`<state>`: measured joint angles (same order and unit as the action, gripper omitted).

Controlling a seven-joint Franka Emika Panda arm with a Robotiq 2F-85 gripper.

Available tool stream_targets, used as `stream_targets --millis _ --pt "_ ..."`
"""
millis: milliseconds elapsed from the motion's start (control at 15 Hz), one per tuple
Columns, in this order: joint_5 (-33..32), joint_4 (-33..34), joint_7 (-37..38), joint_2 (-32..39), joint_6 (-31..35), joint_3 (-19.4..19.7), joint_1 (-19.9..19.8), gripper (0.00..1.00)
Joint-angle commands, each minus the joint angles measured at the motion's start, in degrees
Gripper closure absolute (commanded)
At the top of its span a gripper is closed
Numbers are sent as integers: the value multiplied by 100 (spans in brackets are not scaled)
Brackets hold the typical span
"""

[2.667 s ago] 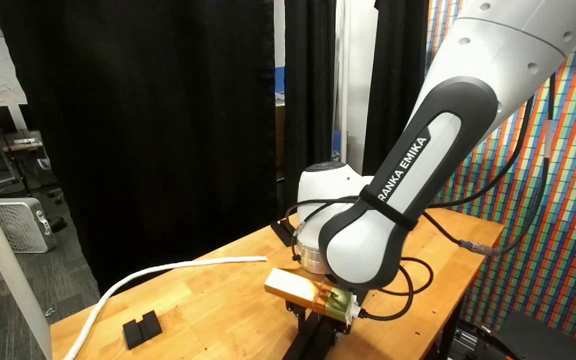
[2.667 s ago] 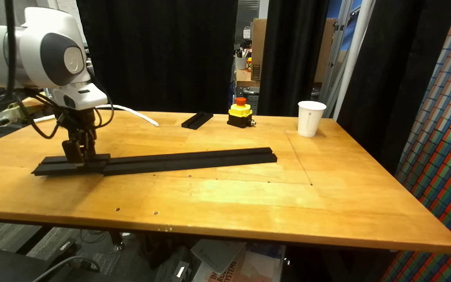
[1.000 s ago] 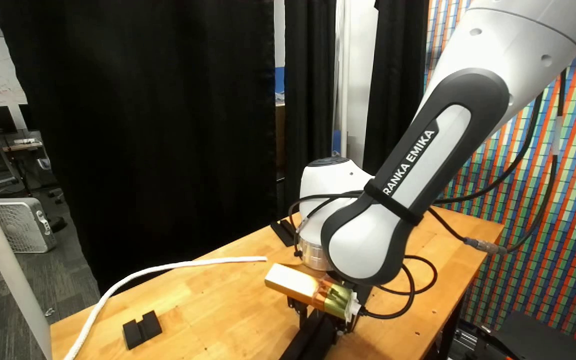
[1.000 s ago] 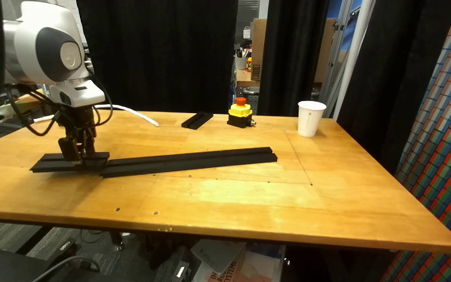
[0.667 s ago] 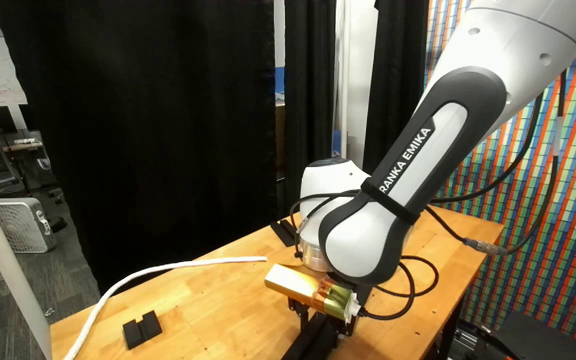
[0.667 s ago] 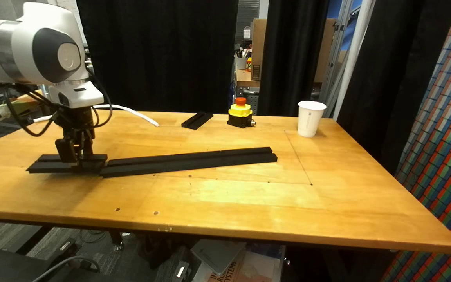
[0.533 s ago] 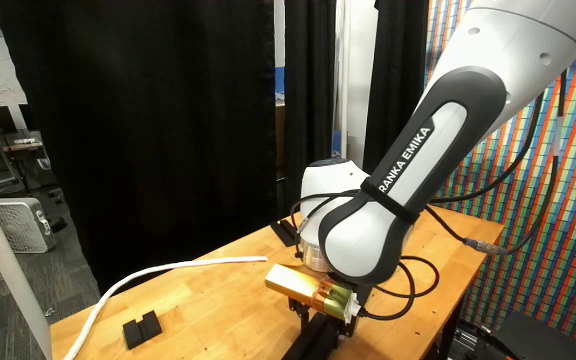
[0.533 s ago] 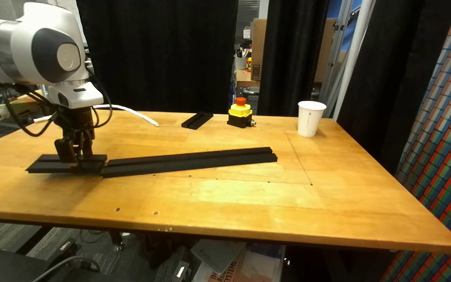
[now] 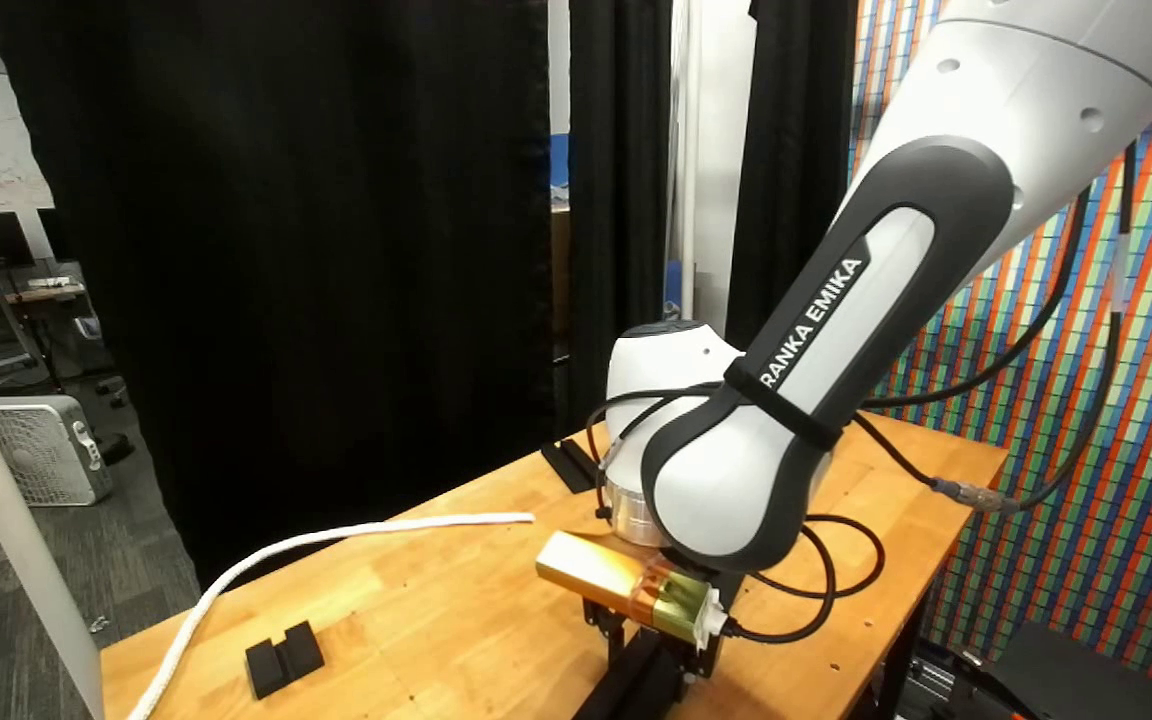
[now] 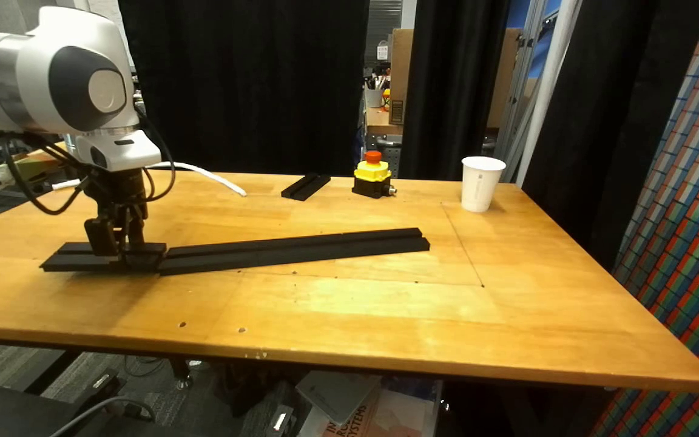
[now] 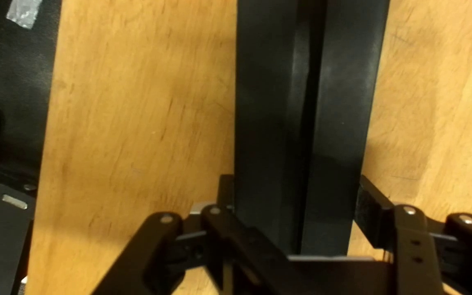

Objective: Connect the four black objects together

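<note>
At left in an exterior view: gripper (image 10: 122, 252), jaws clenched across a black bar segment (image 10: 70, 262). To its right: long black strip (image 10: 295, 250), slightly angled, end just beside, contact uncertain. Step in hand, apparently: joining both; next move calls for aligning, then pressing together.

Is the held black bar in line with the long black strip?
No, in an exterior view the held bar runs roughly level across the picture while the long strip slants up toward the right.
</note>
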<state>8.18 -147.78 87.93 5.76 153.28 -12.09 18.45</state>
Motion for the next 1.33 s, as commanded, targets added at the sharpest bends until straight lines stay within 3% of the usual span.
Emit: stream_targets --millis 0,733,1267 --pt "152 -165 -233 -260 -54 -65 -131 55" --pt "121 -254 -475 -336 -131 -35 -252 55" --pt "158 -239 -1059 -332 -268 -25 -337 55"
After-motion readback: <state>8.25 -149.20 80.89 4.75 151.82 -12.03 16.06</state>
